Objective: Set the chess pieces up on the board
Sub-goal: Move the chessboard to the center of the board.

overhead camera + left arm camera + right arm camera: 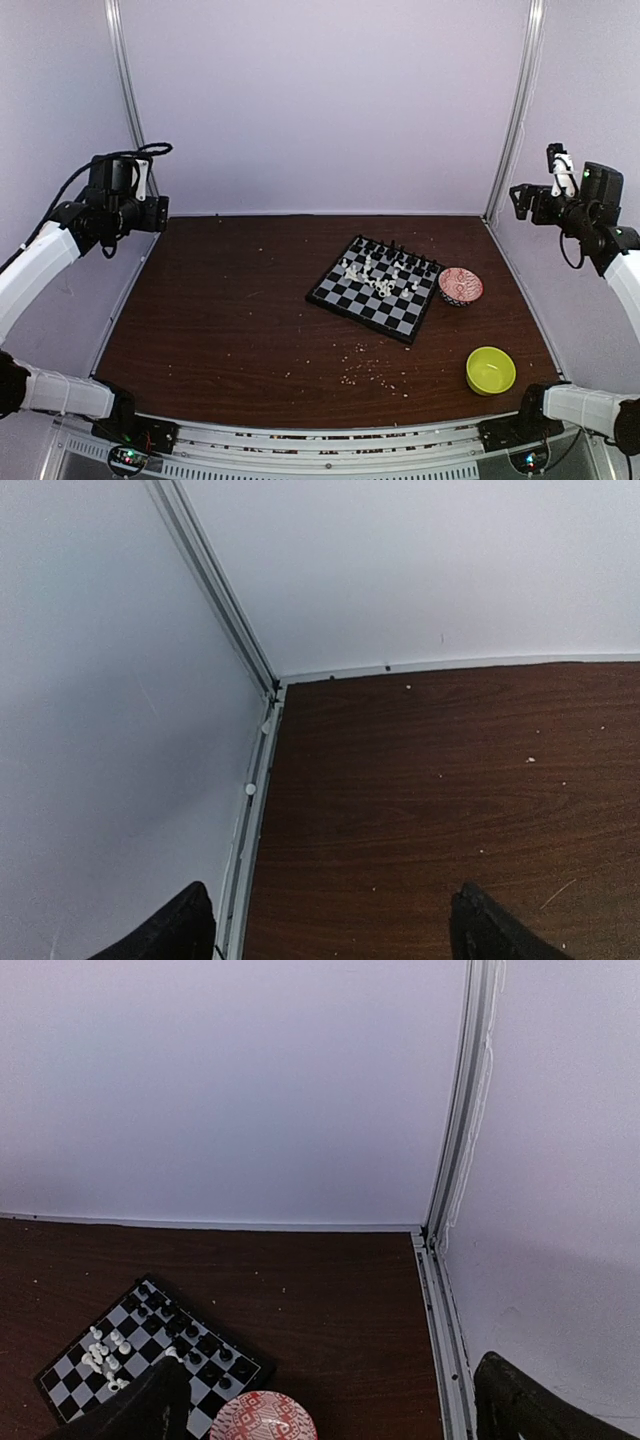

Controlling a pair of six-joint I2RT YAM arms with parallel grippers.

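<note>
2 arms raised at the sides: left claw [335,930] gapes wide and empty over the worktop's [230,300] far-left corner, right claw [335,1408] just as wide and empty above the far-right corner. The board [352,297] lies askew, right of centre, pieces [385,275] bunched on its far half. Red bowl [460,286] just beside its right corner, yellow bowl [491,369] nearer.

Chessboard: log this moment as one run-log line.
left gripper open | right gripper open | chess pieces on board, whites clustered | nothing held
</note>
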